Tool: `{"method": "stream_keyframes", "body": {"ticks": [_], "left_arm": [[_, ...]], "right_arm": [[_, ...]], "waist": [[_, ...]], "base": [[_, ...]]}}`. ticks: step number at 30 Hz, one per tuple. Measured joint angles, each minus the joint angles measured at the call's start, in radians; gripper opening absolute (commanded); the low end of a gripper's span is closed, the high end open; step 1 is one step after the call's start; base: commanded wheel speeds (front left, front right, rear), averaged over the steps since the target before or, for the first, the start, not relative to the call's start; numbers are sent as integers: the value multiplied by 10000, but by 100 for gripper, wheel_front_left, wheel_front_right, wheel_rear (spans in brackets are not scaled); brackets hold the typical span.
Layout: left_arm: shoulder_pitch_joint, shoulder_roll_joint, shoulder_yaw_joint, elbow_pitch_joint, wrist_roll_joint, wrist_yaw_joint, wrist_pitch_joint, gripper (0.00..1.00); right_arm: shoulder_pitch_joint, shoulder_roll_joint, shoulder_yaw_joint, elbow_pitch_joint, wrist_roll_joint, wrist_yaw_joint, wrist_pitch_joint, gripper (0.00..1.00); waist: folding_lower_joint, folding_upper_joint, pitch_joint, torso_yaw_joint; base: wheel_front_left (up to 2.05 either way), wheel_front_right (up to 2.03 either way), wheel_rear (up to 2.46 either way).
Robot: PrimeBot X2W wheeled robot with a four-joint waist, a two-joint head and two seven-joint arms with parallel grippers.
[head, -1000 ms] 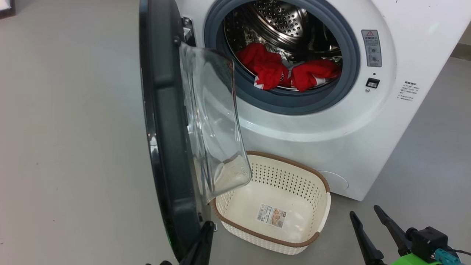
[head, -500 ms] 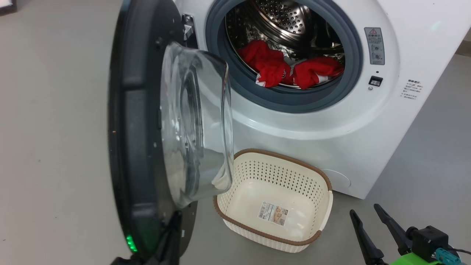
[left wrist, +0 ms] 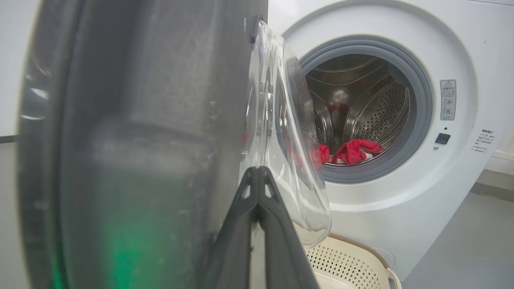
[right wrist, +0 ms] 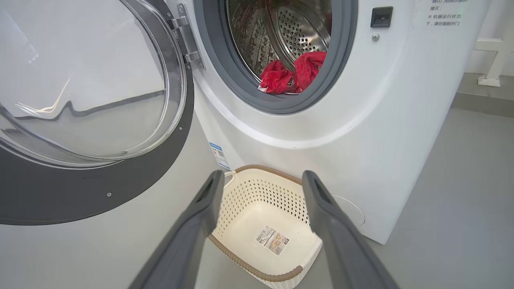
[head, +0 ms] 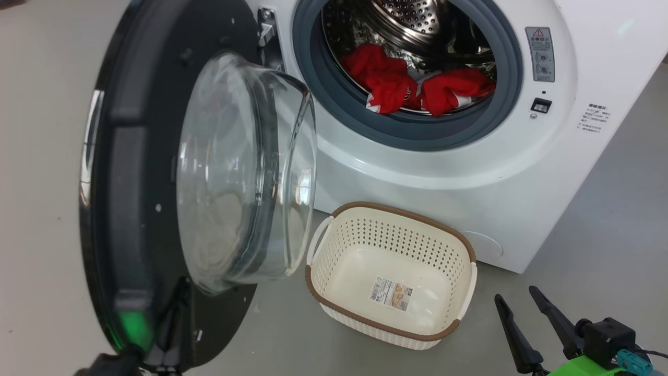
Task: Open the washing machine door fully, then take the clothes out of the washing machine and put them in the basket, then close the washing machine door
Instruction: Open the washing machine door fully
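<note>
**Washing machine [head: 443, 172]:** white, boxy front-loader with a grey rubber ring [head: 412, 137] and a perforated steel drum [head: 412, 21].

**Washing machine door [head: 130, 172]:** glossy black rim around a bulging clear glass bowl [head: 235, 172], swung wide on the machine's hinge side.

**Clothes [head: 417, 89]:** soft red fabric with white trim, lying in the machine's drum.

**Basket [head: 386, 326]:** cream perforated plastic with a brown woven-look rim, at the machine's foot.

**Left gripper [left wrist: 257, 172]:** fingers pressed together beside the door's inner face.

**Right gripper [right wrist: 263, 176]:** fingers spread, in front of the machine.

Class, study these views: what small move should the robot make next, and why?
Probably push the round black-rimmed glass door slightly wider with the shut left jaws at its inner face: its bulging window hangs close beside the cream perforated basket, while the red clothes wait inside the white washing machine.
</note>
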Motion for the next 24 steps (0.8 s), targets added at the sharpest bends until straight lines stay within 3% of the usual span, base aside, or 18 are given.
{"method": "stream_keyframes", "body": {"ticks": [24], "left_arm": [[-1334,336,2970,709,456,-267,0,0]], "right_arm": [[-397,-255,155,-84,2,0,0,100]], "waist": [[0,-1,655,-388]], "base": [[0,0,0]]}}
